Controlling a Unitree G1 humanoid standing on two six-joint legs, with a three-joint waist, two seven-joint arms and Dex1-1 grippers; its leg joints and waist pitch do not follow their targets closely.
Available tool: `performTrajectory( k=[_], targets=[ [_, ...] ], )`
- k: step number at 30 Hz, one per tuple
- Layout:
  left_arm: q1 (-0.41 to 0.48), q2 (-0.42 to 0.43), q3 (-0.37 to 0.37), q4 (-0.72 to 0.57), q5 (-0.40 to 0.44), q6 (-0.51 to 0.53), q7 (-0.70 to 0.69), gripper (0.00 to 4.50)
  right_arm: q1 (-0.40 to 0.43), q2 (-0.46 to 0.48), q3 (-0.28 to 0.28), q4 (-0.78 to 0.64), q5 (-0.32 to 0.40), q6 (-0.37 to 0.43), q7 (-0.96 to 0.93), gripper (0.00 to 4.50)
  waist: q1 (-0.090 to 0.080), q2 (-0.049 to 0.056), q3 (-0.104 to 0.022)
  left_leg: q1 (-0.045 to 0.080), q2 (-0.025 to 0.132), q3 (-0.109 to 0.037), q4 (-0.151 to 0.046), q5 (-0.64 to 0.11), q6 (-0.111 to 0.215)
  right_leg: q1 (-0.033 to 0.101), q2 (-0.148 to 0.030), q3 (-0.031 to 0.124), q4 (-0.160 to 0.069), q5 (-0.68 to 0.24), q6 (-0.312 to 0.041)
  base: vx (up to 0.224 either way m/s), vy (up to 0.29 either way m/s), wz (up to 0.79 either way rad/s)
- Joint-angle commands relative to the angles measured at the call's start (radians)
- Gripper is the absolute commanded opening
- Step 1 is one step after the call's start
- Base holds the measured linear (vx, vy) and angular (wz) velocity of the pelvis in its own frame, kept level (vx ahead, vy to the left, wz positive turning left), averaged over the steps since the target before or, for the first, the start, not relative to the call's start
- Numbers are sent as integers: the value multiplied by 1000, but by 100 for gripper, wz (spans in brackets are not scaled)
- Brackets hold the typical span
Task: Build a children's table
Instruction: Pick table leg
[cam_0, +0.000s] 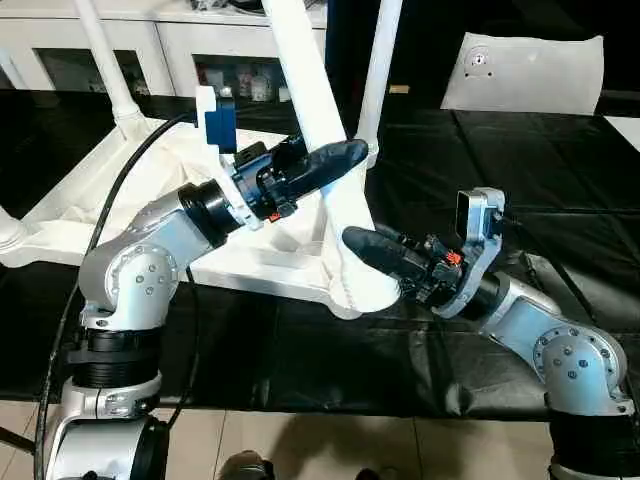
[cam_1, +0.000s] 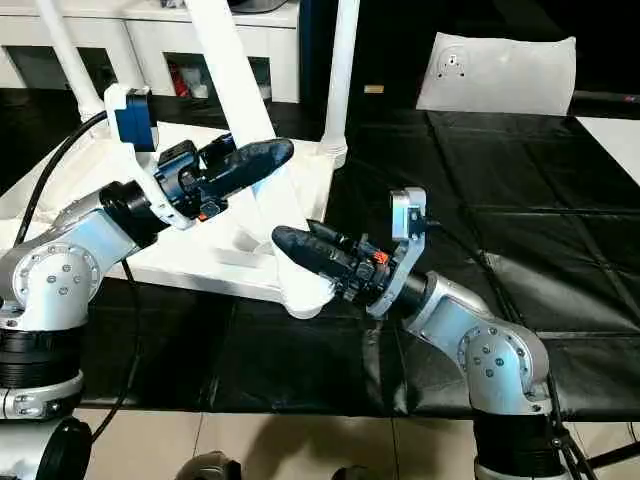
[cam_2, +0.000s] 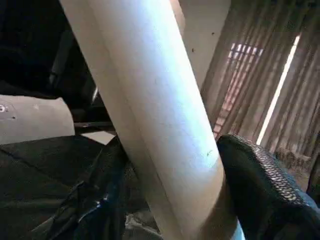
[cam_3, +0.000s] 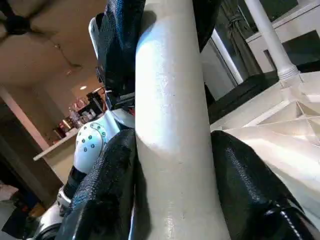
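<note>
The white tabletop (cam_0: 110, 205) lies upside down on the black-covered work table, ribbed underside up. Legs stand in its far left socket (cam_0: 108, 65) and far right socket (cam_0: 381, 70), and a third rises at the left edge (cam_0: 6, 228). The near-corner leg (cam_0: 312, 90) leans up out of its socket (cam_0: 360, 290). My left gripper (cam_0: 338, 155) is shut on this leg partway up. My right gripper (cam_0: 360, 245) is shut on it lower, just above the socket. In each wrist view the leg (cam_2: 160, 125) (cam_3: 175, 125) fills the gap between black fingers (cam_2: 260, 185) (cam_3: 102, 190).
A white glass-door cabinet (cam_0: 190, 45) stands behind the table. A white panel with a round fitting (cam_0: 520, 70) sits at the back right, and a white sheet corner (cam_0: 625, 125) at the far right. The table's front edge (cam_0: 300, 405) drops to tiled floor.
</note>
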Motion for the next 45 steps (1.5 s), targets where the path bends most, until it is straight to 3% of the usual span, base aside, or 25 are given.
performTrajectory(
  k=[1, 5, 9, 12, 18, 19, 22, 24, 30, 31, 33, 36, 39, 45],
  targets=[
    [-1, 6, -10, -1, 15, -10, -2, 249, -2, -3, -9, -24, -1, -10, -3, 187, 1, -6, -86, 2, 25, 2, -69, -82, -3, 60, -95, 49, -84, -261, -115, 0, 0, 0],
    [-7, -12, 11, 3, -21, 12, 17, 242, -2, -6, -6, -24, -6, -16, -5, 187, 2, -6, -86, 2, 25, 3, -68, -83, -2, 60, -95, 48, -85, -262, -121, 0, 0, 0],
    [-44, -50, 71, 31, -116, 91, 103, 232, -7, -10, -3, -15, -25, -32, -10, 187, 2, -4, -86, 1, 23, 4, -66, -85, -5, 60, -92, 47, -83, -264, -124, 0, 0, 0],
    [-56, -58, 78, 43, -125, 104, 136, 217, -8, -11, 0, -11, -42, -44, -16, 187, 3, -6, -87, 0, 23, 3, -66, -80, -2, 62, -93, 48, -84, -264, -119, 0, 0, 0],
    [-71, -41, 52, 55, -56, 90, 169, 205, -19, -8, 14, 9, -89, -77, -40, 187, 2, -5, -87, 0, 23, 3, -66, -75, 1, 61, -91, 48, -86, -262, -107, 0, 0, 0],
    [-73, -27, 38, 55, -31, 82, 170, 204, -26, -4, 21, 24, -130, -111, -62, 243, 2, -5, -87, 0, 23, 2, -67, -74, -1, 61, -91, 47, -85, -262, -106, 0, 0, 0],
    [-77, 10, -3, 56, 37, 54, 170, 202, -46, 3, 30, 62, -186, -144, -96, 264, -4, 2, -86, 4, 23, 1, -69, -85, -12, 56, -90, 47, -88, -279, -97, 0, 0, 0],
    [-80, 16, -10, 56, 50, 47, 172, 194, -48, 2, 31, 61, -189, -144, -96, 294, -5, -1, -85, 5, 23, 2, -70, -100, -15, 59, -89, 49, -89, -292, -91, 0, 0, 0],
    [-116, 63, -68, 71, 136, 17, 153, 186, -82, -44, 85, 62, -338, -213, -140, 338, -4, -1, -87, 4, 23, 3, -68, -78, -20, 60, -90, 51, -78, -223, -112, 0, 0, 0],
    [-125, 75, -84, 76, 150, 18, 141, 186, -93, -53, 103, 72, -403, -267, -158, 346, -3, -3, -86, 3, 24, 2, -68, -77, -24, 60, -91, 50, -79, -231, -110, 0, 0, 0],
    [-132, 88, -108, 82, 168, 11, 118, 186, -107, -70, 125, 88, -466, -300, -177, 359, -4, -2, -86, 4, 23, 3, -68, -80, -28, 59, -92, 51, -78, -239, -110, 0, 0, 0],
    [-136, 98, -128, 85, 174, 20, 88, 186, -139, -117, 152, 121, -441, -253, -86, 374, -7, -3, -86, 4, 20, 5, -66, -94, -21, 64, -90, 52, -79, -243, -116, 0, 0, 0],
    [-140, 109, -148, 78, 164, 40, 40, 186, -163, -146, 130, 132, -360, -185, 8, 374, -7, -6, -89, 3, 22, 5, -64, -79, 2, 66, -89, 52, -74, -196, -136, 0, 0, 0],
    [-153, 123, -175, 69, 138, 79, -26, 186, -172, -210, 163, 138, -325, -187, 198, 387, -3, -9, -88, 2, 24, 6, -62, -78, 19, 64, -92, 49, -78, -226, -141, 0, 0, 0]
  ],
)
